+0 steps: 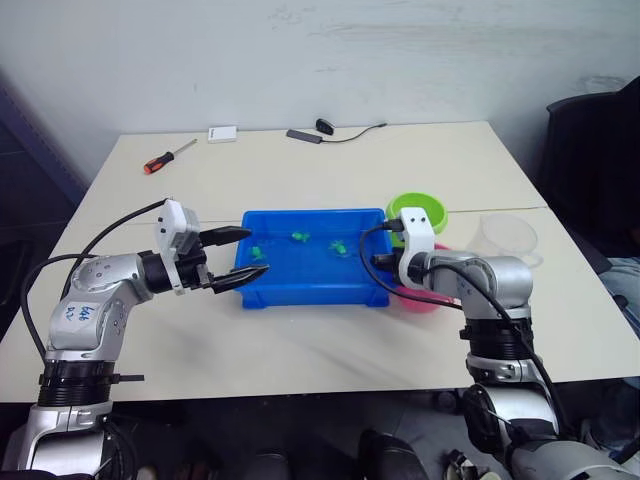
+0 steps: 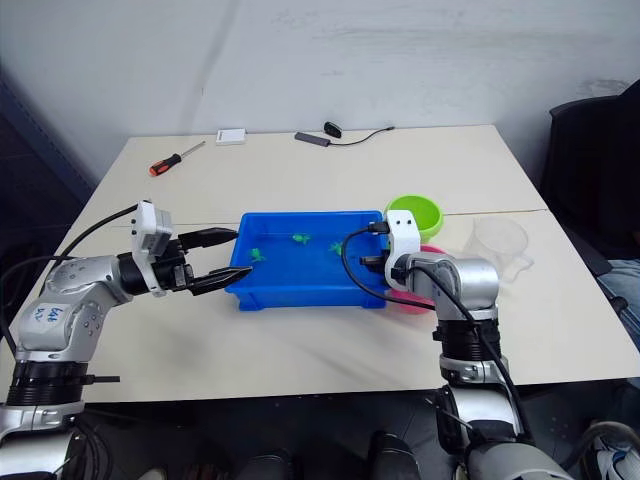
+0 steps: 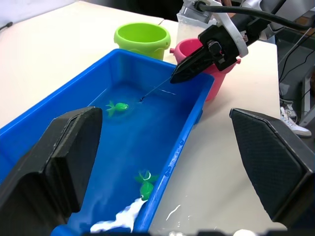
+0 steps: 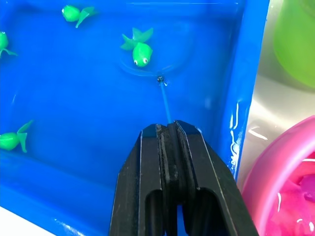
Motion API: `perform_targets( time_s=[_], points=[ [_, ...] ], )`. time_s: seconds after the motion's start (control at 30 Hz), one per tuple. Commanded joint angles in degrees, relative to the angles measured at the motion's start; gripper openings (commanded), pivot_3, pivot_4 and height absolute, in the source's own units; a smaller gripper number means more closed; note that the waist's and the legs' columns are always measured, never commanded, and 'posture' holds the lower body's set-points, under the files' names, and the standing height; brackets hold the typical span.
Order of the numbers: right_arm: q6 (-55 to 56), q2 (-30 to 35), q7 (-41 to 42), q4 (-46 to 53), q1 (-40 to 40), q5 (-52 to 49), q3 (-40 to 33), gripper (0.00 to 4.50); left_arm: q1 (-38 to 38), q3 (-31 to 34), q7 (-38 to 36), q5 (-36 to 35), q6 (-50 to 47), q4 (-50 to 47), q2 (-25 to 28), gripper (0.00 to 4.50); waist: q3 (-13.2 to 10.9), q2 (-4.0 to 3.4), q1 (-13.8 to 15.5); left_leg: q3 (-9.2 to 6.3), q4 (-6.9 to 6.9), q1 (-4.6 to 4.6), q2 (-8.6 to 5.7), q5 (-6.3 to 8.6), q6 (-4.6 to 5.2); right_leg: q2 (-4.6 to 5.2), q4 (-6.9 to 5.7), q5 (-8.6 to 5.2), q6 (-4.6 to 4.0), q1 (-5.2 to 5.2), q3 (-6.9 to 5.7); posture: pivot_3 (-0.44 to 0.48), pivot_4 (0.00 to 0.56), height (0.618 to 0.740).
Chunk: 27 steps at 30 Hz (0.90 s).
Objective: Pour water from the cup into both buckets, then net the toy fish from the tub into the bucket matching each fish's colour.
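Beige table (image 1: 330,340), perhaps a whitish wall (image 1: 400,50)

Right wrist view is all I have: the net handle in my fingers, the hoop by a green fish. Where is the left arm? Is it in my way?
Observer: The left gripper hovers at the left end of the tub, fingers open, well apart from the net.
Operator: Where is the cup?
Observer: The cup stands upright on the table, to the right of the green bucket and beyond the pink bucket.
Operator: Any stray tools about?
Observer: A screwdriver lies near the table's far left corner, away from the tub.
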<state>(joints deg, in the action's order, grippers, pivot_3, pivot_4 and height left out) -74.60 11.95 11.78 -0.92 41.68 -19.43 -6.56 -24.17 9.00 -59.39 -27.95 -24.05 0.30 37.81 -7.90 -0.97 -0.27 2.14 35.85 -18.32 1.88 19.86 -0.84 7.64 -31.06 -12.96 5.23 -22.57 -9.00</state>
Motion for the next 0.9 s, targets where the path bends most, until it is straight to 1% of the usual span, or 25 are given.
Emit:
perform_targets(
  time_s=[0.03, 0.33, 0.43, 0.53, 0.63, 0.73, 0.83, 0.9],
  points=[
    [-1.2, 0.8, 0.5, 7.5, -0.8, -1.4, -0.4, 0.00, -0.2, 1.6, -0.1, -0.8, 2.9, 0.2, -0.6, 4.48, 0.0, 0.00, 0.1, 0.00, 0.00, 0.00, 0.00, 0.00, 0.00, 0.00, 0.00, 0.00, 0.00, 0.00, 0.00, 0.000, 0.150, 0.740],
    [-6.2, 2.8, 3.4, 20.1, -5.0, -5.6, -1.7, 0.00, -3.5, 0.0, -2.2, -0.5, 6.4, 4.5, -1.9, 4.48, 0.0, 0.00, 0.1, -0.02, -0.02, -0.03, 0.02, 0.01, 0.02, 0.01, 0.06, 0.00, 0.00, 0.00, -0.02, 0.000, 0.150, 0.740],
    [-6.0, 3.9, 4.6, 23.3, -6.0, -6.8, -3.3, 0.00, -5.2, -0.8, -2.9, -0.1, 7.0, 6.3, -2.5, 4.48, 0.0, 0.00, 0.1, -0.05, -0.03, -0.03, 0.02, 0.01, 0.02, 0.01, 0.07, 0.00, 0.00, -0.01, -0.04, 0.000, 0.150, 0.740],
    [-6.3, 5.4, 5.6, 26.6, -5.9, -8.2, -6.8, 0.00, -7.8, -1.7, -3.5, 0.4, 8.3, 9.2, -3.6, 4.48, 0.0, 0.00, 0.2, -0.04, -0.03, -0.03, 0.02, 0.02, 0.02, 0.00, 0.09, -0.01, 0.00, -0.01, -0.04, 0.000, 0.150, 0.740],
    [-6.1, 7.3, 5.4, 28.1, -5.0, -8.4, -11.3, 0.00, -9.9, -2.2, -4.3, 0.8, 9.3, 11.7, -4.3, 4.48, 0.0, 0.02, 0.3, -0.04, -0.10, -0.05, -0.01, 0.00, 0.05, 0.01, 0.14, 0.00, 0.03, -0.03, -0.05, 0.000, 0.150, 0.740],
    [-5.1, 10.5, 5.0, 27.9, -4.8, -7.8, -14.3, 0.00, -12.1, -3.0, -5.8, 1.3, 10.9, 14.8, -5.2, 4.48, 0.0, 0.03, 0.2, -0.03, -0.12, -0.10, -0.04, 0.00, 0.06, 0.01, 0.22, 0.01, 0.05, 0.01, -0.05, 0.000, 0.150, 0.740],
    [-3.7, 13.2, 4.4, 26.7, -4.8, -6.9, -14.4, 0.00, -14.1, -3.6, -6.8, 1.8, 12.2, 17.4, -6.0, 4.48, 0.0, 0.03, 0.2, -0.02, -0.19, -0.11, -0.03, 0.00, 0.06, 0.00, 0.25, 0.01, 0.05, 0.01, -0.06, 0.000, 0.150, 0.740],
    [-1.7, 15.3, 4.1, 25.6, -5.2, -5.5, -12.8, 0.00, -15.4, -4.0, -7.3, 2.2, 13.1, 19.0, -6.6, 4.48, 0.0, 0.03, 0.2, 0.01, -0.24, -0.17, -0.03, -0.01, 0.05, -0.01, 0.24, 0.00, 0.05, 0.02, -0.06, 0.000, 0.150, 0.740]
  ],
)
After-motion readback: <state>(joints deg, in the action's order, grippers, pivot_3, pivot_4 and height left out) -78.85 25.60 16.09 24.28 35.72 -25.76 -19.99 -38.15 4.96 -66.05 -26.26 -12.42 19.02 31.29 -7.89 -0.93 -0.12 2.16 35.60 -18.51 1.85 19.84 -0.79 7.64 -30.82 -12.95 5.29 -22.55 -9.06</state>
